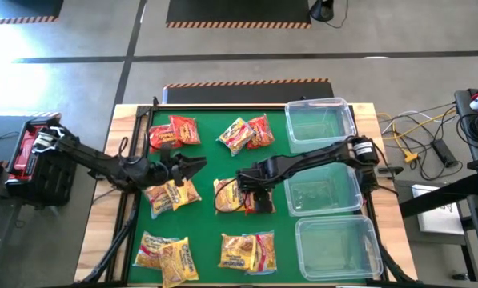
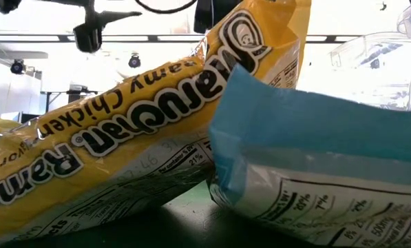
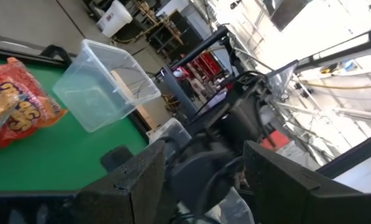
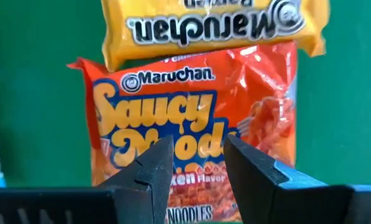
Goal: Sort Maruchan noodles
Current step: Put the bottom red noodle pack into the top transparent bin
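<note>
Reaching down over the red Saucy Noodles packet [image 4: 191, 140] in the middle of the green mat [image 1: 206, 156], with the right gripper [image 1: 256, 194] directly above it and the fingers parted, holding nothing yet. Best to lower straight, placing one finger on each side of the packet's near edge, then to close slowly, because crinkly film slips and folds easily. Important also to take only the red one: a yellow Maruchan packet [image 4: 213, 25] overlaps its far end, so lifting should probably begin with a small pull away from it, not straight up. Other packets lying in small groups around: red ones [image 1: 174, 132] at the far left, a mixed pair [image 1: 247, 132] at the far middle, yellow ones [image 1: 170, 194] near the left gripper [image 1: 192, 166], more at the near edge [image 1: 165, 256] and [image 1: 248, 252]. Left gripper hovering over the mat near the yellow group, fingers apart, empty. Three clear bins [image 1: 325, 188] standing in a row along the right side of the mat, none containing noodles so far, so sorting seems to be only at the beginning. Beyond the table, grey floor with striped tape, cables and equipment at both sides.
</note>
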Robot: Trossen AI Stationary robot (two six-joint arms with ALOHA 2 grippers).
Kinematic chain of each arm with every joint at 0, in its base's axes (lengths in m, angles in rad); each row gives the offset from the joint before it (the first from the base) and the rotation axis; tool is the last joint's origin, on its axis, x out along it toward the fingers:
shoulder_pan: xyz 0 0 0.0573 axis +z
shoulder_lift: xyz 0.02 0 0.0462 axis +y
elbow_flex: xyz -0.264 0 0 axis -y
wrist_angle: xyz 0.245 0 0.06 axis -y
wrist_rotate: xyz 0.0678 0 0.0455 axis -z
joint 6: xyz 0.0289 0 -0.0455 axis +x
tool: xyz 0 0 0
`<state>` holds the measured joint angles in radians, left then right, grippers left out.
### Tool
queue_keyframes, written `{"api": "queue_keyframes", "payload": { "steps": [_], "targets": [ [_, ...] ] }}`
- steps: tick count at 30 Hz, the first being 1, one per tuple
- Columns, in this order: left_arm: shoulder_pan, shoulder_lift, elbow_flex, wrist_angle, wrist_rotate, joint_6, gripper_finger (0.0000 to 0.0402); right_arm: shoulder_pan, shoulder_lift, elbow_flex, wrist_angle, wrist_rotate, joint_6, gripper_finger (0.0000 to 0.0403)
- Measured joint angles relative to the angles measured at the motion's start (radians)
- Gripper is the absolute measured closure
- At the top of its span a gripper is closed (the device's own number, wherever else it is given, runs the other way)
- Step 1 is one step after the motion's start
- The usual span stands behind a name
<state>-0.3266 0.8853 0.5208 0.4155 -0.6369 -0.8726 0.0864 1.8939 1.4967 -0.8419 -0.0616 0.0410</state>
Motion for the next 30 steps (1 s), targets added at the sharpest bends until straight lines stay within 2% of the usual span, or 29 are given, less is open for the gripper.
{"api": "queue_keyframes", "payload": {
  "steps": [7, 11, 21, 30],
  "targets": [
    [-0.006, -0.016, 0.115, -0.207, 0.026, 0.000, 0.0201, 0.003, 0.019, 0.000, 0.003, 0.001, -0.013, 0.0220],
    [-0.006, -0.014, 0.180, -0.325, 0.026, 0.000, 0.0201, -0.001, 0.023, -0.002, 0.010, 0.009, -0.008, 0.0212],
    [-0.007, 0.008, 0.252, -0.405, 0.025, 0.024, 0.0201, -0.085, 0.048, -0.002, 0.052, 0.063, -0.043, 0.0211],
    [-0.006, 0.092, 0.231, -0.597, 0.025, -0.177, 0.0201, -0.159, 0.029, 0.011, 0.078, 0.070, 0.006, 0.0211]
  ]
}}
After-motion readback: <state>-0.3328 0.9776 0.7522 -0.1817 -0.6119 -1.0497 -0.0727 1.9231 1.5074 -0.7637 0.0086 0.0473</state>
